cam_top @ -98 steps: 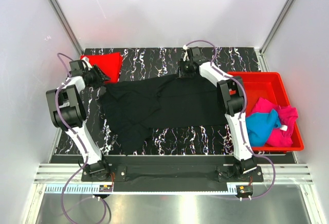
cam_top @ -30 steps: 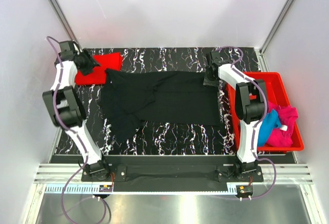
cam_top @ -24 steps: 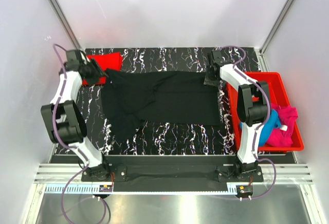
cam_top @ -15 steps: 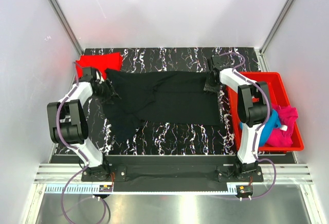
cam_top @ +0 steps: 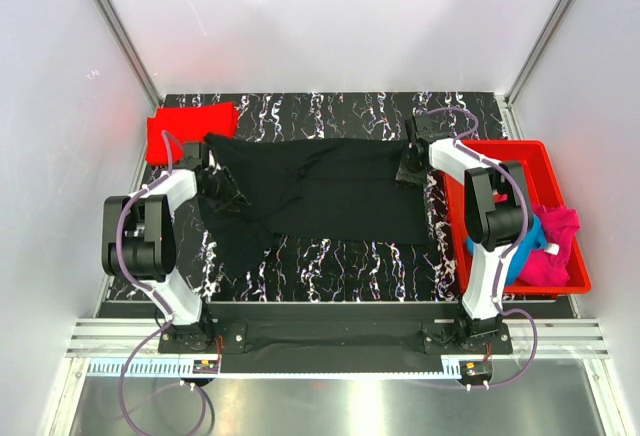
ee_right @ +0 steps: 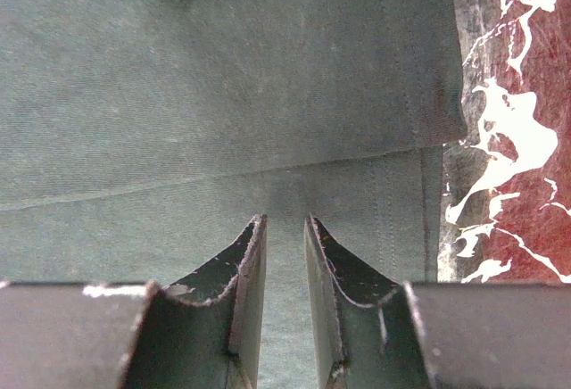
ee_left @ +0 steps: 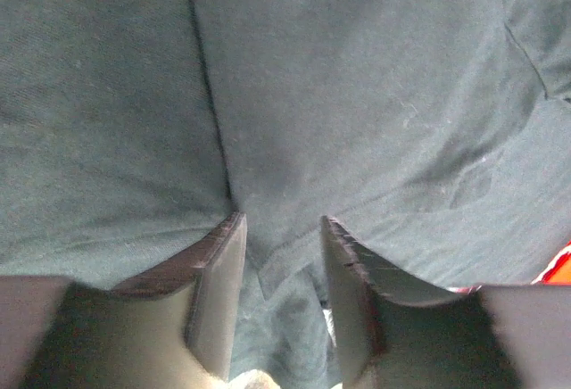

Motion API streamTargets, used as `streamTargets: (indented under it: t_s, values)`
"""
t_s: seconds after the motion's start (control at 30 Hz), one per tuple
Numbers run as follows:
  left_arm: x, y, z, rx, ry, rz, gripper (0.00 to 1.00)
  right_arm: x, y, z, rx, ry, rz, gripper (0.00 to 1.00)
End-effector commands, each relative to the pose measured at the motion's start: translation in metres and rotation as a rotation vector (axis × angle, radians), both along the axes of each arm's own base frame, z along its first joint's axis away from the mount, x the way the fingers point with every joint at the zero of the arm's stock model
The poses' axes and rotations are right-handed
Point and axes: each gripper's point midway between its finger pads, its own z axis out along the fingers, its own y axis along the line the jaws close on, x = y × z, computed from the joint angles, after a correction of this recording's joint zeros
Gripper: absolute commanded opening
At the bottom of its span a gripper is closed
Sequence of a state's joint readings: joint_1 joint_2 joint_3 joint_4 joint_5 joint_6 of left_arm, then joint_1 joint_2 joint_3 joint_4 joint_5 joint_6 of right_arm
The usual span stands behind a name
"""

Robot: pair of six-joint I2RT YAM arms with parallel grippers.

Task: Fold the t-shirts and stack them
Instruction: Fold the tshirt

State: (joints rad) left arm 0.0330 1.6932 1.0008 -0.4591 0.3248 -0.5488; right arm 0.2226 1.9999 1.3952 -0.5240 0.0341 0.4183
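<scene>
The black t-shirt [cam_top: 320, 191] lies spread across the middle of the table, one sleeve trailing toward the front left. My left gripper [cam_top: 212, 188] is down on its left edge, jaws open, with bunched black cloth [ee_left: 294, 95] between the fingers in the left wrist view [ee_left: 281, 221]. My right gripper [cam_top: 408, 171] is down on the shirt's right edge, jaws a narrow gap apart over flat cloth [ee_right: 223, 77], near the hem, in the right wrist view [ee_right: 285, 219]. A folded red t-shirt [cam_top: 185, 126] lies at the back left. The blue [cam_top: 520, 241] and magenta [cam_top: 560, 246] t-shirts sit crumpled in the bin.
A rigid red plastic bin [cam_top: 500, 148] stands at the right edge of the table, close to my right arm. The table top [cam_top: 340, 266] is black marble-patterned, enclosed by white walls on three sides.
My left gripper has come down from beside the red t-shirt onto the black shirt's left edge. My right gripper has moved right and toward me, from the shirt's back edge to its right edge. The black shirt is spread about as wide as 3.3 s ago.
</scene>
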Motion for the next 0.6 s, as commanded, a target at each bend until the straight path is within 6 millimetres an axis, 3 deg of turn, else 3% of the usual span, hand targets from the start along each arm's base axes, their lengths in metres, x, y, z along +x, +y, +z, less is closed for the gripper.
streamTargets:
  t_s: [0.0,0.03,0.13,0.33,0.57]
  values:
    - [0.014,0.005,0.001,0.017,-0.054,0.051,0.4,0.01,0.005,0.026,0.03,-0.086,-0.001,0.3]
    - [0.013,0.005,0.0,0.021,-0.049,0.048,0.33,0.01,0.004,0.026,0.031,-0.086,-0.002,0.3]
    - [0.011,0.006,-0.006,0.036,-0.02,0.047,0.29,0.009,0.004,0.023,0.031,-0.079,-0.003,0.3]
    - [0.005,0.011,-0.011,0.083,0.001,0.063,0.35,0.009,0.003,0.019,0.025,-0.074,-0.005,0.29]
    - [0.008,0.016,-0.007,0.13,-0.015,0.076,0.35,0.01,0.003,0.021,0.026,-0.079,-0.007,0.29]
